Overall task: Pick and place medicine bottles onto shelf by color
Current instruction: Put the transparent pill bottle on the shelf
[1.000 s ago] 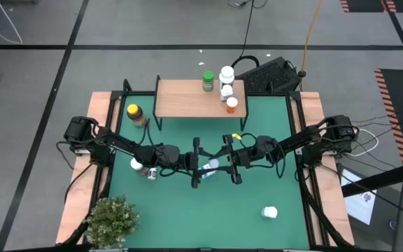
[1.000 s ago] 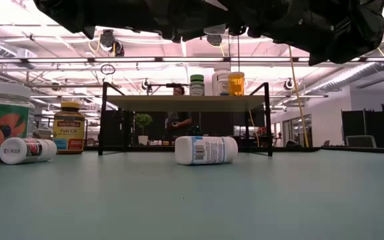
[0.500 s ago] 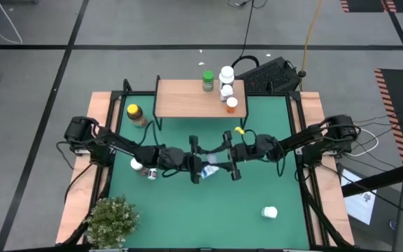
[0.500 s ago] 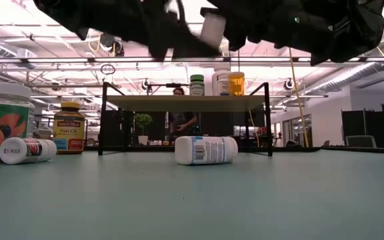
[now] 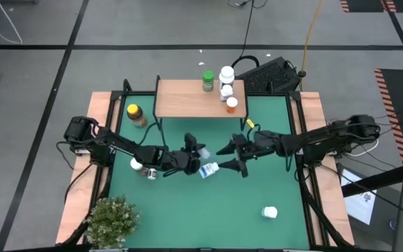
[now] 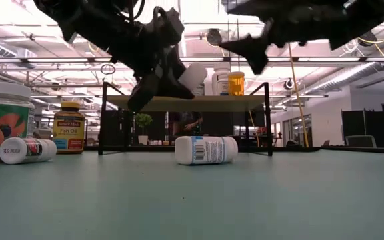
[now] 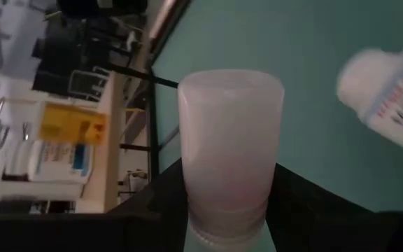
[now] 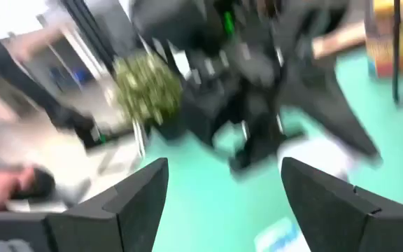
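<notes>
My left gripper is shut on a white medicine bottle, held above the middle of the green mat; the low view shows that bottle in front of the shelf. My right gripper hangs open just to its right, apart from it, with nothing between its fingers. Below them a blue-and-white labelled bottle lies on its side on the mat. The light-wood shelf stands at the far side and carries a green bottle, two white ones and an orange one with a white cap. My left gripper pinches the white bottle between its two fingers at the end nearer the wrist. The rest of the bottle sticks out past the fingertips. The fingers come from the table's left, slanting. The bottle is lifted clear of the mat and tilted up.
An amber yellow-capped bottle stands left of the shelf. A white-capped jar with a green label stands under my left arm, a small white bottle lies beside it and another lies near the front right. A potted plant fills the near left corner. A wooden frame borders the mat.
My right gripper has let go of the white bottle, rolled, and drawn back toward the table's right edge. My left gripper has rolled and sunk a little, keeping the bottle, which now points up toward the shelf. The bottle on the mat has stayed put.
</notes>
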Robot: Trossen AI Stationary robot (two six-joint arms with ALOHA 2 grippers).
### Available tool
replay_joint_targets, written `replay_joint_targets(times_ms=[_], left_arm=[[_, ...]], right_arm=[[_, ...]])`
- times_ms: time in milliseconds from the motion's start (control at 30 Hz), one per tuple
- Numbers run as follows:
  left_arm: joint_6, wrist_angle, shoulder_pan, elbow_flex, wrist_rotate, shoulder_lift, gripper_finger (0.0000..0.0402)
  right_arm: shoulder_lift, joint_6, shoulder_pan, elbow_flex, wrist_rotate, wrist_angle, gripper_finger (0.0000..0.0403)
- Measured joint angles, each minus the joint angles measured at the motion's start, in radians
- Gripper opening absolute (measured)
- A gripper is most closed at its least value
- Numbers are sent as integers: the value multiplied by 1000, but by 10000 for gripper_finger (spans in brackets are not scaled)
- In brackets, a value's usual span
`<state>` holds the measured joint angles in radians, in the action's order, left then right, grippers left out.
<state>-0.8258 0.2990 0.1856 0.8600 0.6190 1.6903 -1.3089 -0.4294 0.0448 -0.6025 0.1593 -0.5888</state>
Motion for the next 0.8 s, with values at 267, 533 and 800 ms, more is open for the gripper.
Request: replay_joint_targets(times_ms=[267, 533, 800], left_arm=[[-91, -36, 6, 0, -127, 0, 151], [-148, -90, 20, 0, -166, 0, 151], [-201, -118, 27, 0, -172, 0, 151]], right_arm=[[-58, 111, 5, 37, -182, 45, 270], [-158, 97, 8, 38, -206, -123, 270], [-316, -607, 8, 38, -70, -391, 270]])
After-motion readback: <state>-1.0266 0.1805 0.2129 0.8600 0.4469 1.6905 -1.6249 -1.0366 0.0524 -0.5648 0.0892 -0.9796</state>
